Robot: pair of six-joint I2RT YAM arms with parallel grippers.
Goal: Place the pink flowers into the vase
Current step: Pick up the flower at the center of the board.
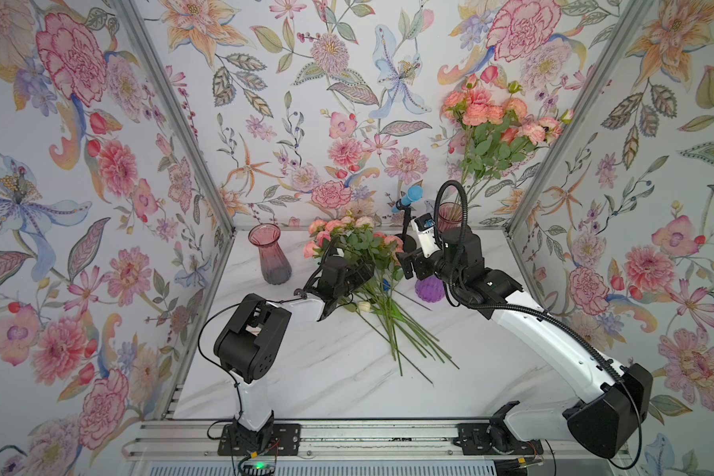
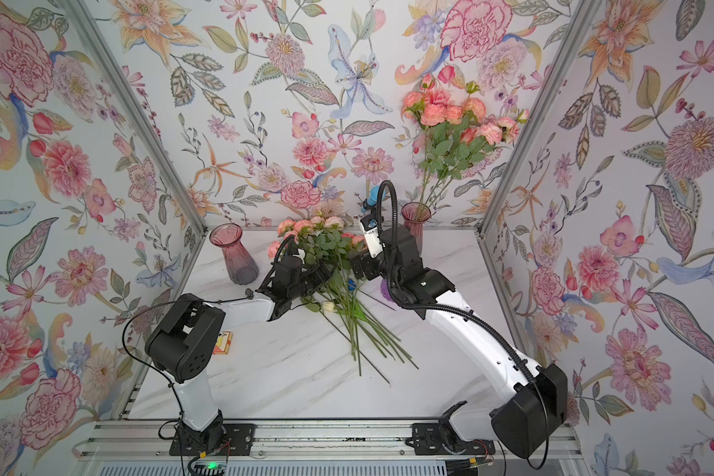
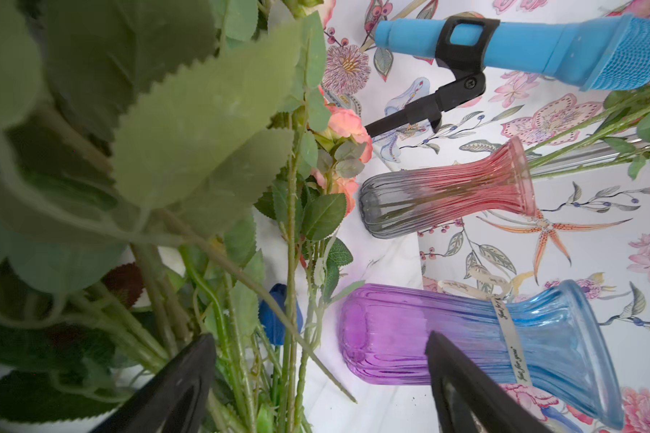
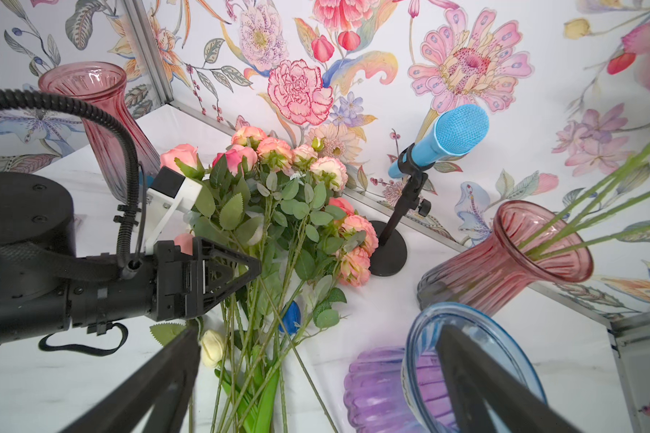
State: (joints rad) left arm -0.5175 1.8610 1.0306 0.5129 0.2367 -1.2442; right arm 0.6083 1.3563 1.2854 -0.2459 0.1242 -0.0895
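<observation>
A pile of pink flowers (image 1: 347,239) lies on the white table, its long green stems (image 1: 396,329) fanning toward the front. My left gripper (image 3: 319,337) is pushed into the pile, open, with several stems (image 3: 289,337) between its fingers. More pink flowers (image 1: 491,115) stand in a pink vase (image 1: 450,216) at the back right. A purple and blue vase (image 4: 376,390) stands right of the pile. My right gripper (image 4: 318,330) hangs open over its rim and the stems, holding nothing. Another pink vase (image 1: 271,255) stands without flowers at the back left.
A blue microphone (image 1: 409,198) on a black stand rises behind the pile, close to my right wrist. A white bud (image 4: 211,346) and a blue bloom (image 4: 289,316) lie among the stems. A small orange box (image 2: 223,342) sits by the left wall. Flowered walls close three sides.
</observation>
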